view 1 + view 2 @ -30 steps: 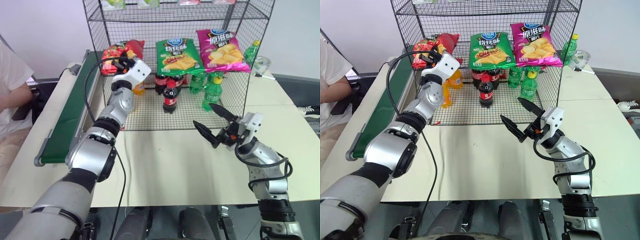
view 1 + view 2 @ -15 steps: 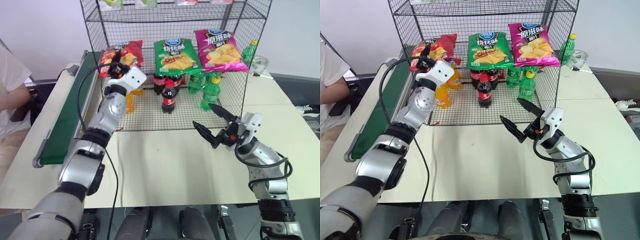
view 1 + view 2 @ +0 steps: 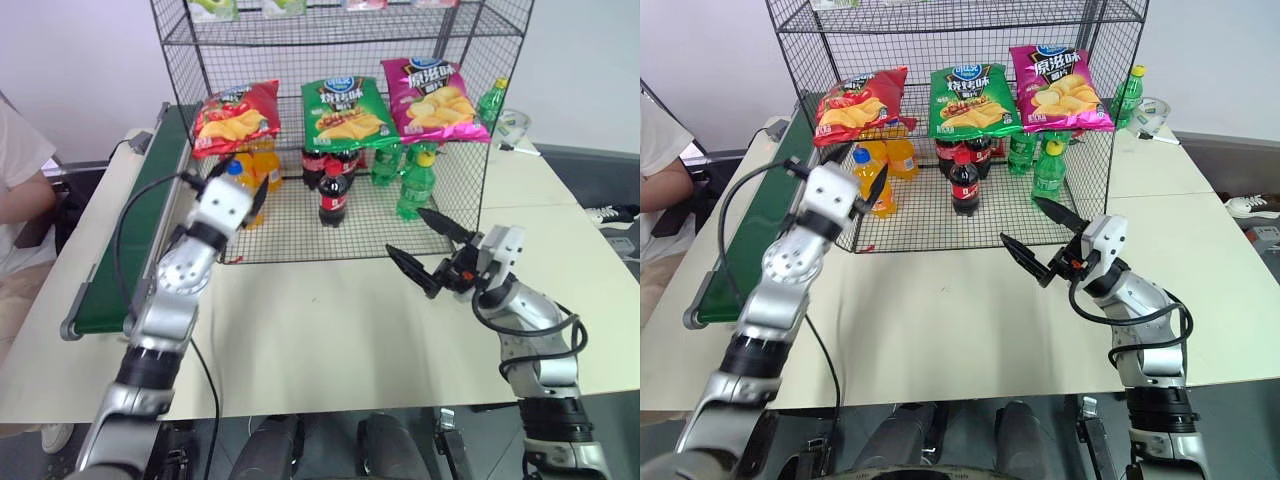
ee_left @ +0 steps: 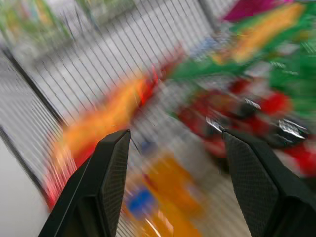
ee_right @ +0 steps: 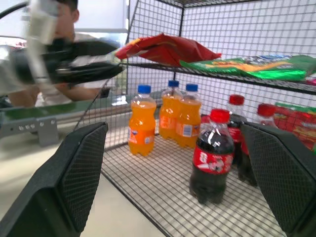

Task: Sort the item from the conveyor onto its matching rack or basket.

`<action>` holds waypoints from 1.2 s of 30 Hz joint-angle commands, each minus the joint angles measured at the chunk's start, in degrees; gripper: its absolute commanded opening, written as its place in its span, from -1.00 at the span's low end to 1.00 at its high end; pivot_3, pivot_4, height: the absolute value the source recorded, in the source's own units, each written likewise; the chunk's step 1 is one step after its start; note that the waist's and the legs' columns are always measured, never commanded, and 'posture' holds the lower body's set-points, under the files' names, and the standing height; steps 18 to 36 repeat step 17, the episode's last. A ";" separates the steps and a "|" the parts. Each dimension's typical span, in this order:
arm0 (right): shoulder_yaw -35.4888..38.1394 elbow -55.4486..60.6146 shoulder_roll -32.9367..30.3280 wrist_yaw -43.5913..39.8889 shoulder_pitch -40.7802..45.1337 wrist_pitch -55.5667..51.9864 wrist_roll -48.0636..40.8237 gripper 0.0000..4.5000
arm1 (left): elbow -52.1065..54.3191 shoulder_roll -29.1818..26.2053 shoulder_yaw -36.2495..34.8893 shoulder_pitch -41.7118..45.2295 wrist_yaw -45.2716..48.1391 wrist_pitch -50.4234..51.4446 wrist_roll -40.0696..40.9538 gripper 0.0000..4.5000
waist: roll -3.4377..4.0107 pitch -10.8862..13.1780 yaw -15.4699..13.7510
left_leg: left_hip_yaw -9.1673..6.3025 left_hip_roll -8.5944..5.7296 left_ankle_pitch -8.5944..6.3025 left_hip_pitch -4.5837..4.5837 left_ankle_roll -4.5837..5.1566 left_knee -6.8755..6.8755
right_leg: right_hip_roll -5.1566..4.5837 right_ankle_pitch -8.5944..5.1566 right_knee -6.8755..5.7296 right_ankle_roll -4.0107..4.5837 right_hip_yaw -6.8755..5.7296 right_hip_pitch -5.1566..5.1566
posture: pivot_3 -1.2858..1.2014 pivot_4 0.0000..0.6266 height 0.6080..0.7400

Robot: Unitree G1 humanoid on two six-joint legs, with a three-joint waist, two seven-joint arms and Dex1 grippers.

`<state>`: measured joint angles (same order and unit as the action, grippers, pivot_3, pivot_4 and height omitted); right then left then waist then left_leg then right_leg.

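The red bag (image 3: 236,112) is seen lying on a middle tier of the rack (image 3: 190,45), at its left end, beside the green bag (image 3: 345,110). The left gripper (image 3: 240,190) is held just in front of the rack, below the red bag, its fingers apart and empty. The right gripper (image 3: 420,250) is held over the desk (image 3: 330,330) with fingers apart. The conveyor (image 3: 125,250) runs along the left.

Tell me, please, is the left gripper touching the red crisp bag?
Apart. The left eye view shows the open left gripper below and in front of the red bag, which lies on the rack shelf.
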<state>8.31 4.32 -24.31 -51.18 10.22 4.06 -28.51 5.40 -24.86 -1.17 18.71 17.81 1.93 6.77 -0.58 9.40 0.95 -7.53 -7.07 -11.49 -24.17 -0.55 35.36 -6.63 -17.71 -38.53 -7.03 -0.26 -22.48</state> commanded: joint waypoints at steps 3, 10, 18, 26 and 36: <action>3.07 2.82 -3.43 -2.22 -2.28 -0.98 -2.57 1.00 | 9.81 -4.55 -13.00 -9.16 8.02 12.69 17.56 0.36 | 0.01 -0.01 -0.21 | 0.00 0.00 -0.10 0.03 0.17 0.02 | -0.01 0.00 0.02 0.00 0.00 0.06 | 0.03 -0.52 1.00; 9.21 4.83 -12.14 -8.33 -9.53 -3.92 -6.68 1.00 | 6.92 -14.46 -22.85 -21.35 22.47 7.68 19.80 0.36 | 0.06 -0.01 -0.63 | -0.01 0.00 -0.15 0.17 0.24 -0.02 | -0.06 0.01 0.23 0.08 -0.01 0.23 | 0.03 -0.52 1.00; 13.13 0.79 -16.11 -12.98 -11.32 -2.89 -6.12 1.00 | -7.54 -19.18 -28.21 -24.16 30.44 -3.41 16.73 0.36 | 0.08 -0.03 -0.56 | 0.04 0.03 -0.21 0.44 0.32 -0.18 | -0.12 -0.08 0.44 0.23 -0.01 0.31 | 0.03 -0.52 1.00; 13.13 0.79 -16.11 -12.98 -11.32 -2.89 -6.12 1.00 | -7.54 -19.18 -28.21 -24.16 30.44 -3.41 16.73 0.36 | 0.08 -0.03 -0.56 | 0.04 0.03 -0.21 0.44 0.32 -0.18 | -0.12 -0.08 0.44 0.23 -0.01 0.31 | 0.03 -0.52 1.00; 13.13 0.79 -16.11 -12.98 -11.32 -2.89 -6.12 1.00 | -7.54 -19.18 -28.21 -24.16 30.44 -3.41 16.73 0.36 | 0.08 -0.03 -0.56 | 0.04 0.03 -0.21 0.44 0.32 -0.18 | -0.12 -0.08 0.44 0.23 -0.01 0.31 | 0.03 -0.52 1.00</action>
